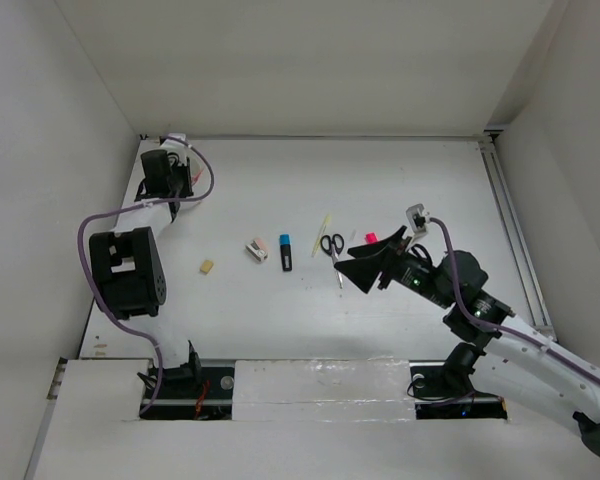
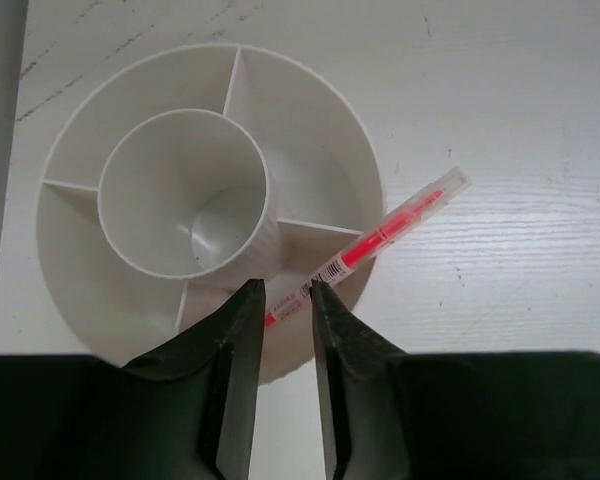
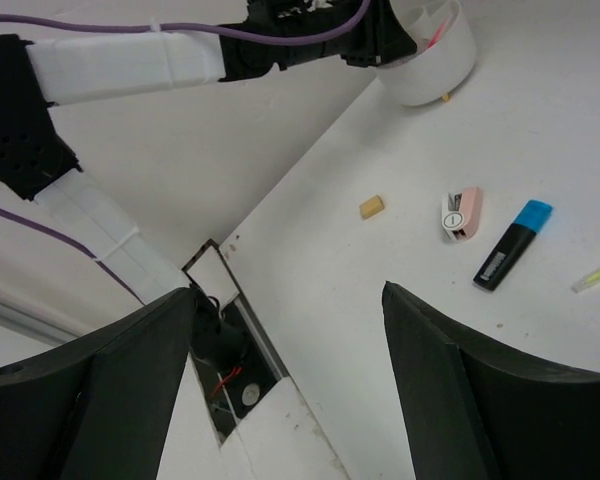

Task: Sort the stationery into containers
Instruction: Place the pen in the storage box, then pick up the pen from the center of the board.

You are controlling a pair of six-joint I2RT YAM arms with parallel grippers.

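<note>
The round white divided cup (image 2: 310, 120) stands under my left gripper (image 2: 285, 288) at the table's far left corner. The pink pen (image 2: 380, 235) lies slanted in an outer compartment, its top end sticking out over the rim to the right. The left jaws stand a little apart just above the pen's lower end and hold nothing. My right gripper (image 1: 365, 265) is wide open and empty above the table, next to the black-handled scissors (image 1: 330, 243) and the pink-capped marker (image 1: 372, 238). The blue-capped marker (image 1: 285, 250), white-pink piece (image 1: 257, 249), tan eraser (image 1: 207, 266) and pale-yellow stick (image 1: 323, 225) lie on the table.
White walls close in the table on the left, back and right. A metal rail (image 1: 510, 220) runs along the right edge. In the right wrist view the cup (image 3: 430, 60) stands at the top, with the left arm (image 3: 130, 65) reaching to it.
</note>
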